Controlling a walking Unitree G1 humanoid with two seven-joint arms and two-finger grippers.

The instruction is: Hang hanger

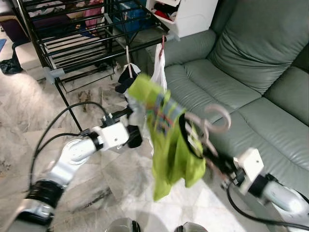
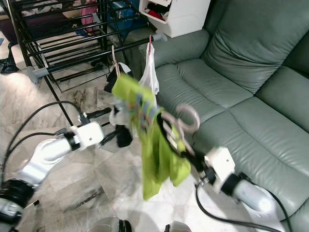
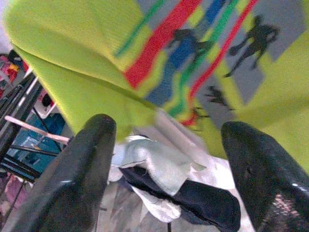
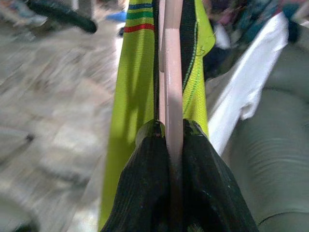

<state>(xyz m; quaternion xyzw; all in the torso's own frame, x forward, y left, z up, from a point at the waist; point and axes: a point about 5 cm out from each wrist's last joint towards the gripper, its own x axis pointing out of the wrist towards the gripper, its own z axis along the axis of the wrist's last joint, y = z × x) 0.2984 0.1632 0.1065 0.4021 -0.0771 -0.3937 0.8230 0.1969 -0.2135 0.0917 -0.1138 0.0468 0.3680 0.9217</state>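
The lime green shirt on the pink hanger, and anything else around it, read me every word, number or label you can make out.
There is no readable text.
Lime green shirt: its print holds coloured stripes and dark figure silhouettes, no letters.
Pink plastic hanger, gripped by the right tool: plain, no marking.
White box by the black metal drying rack: no label can be made out.
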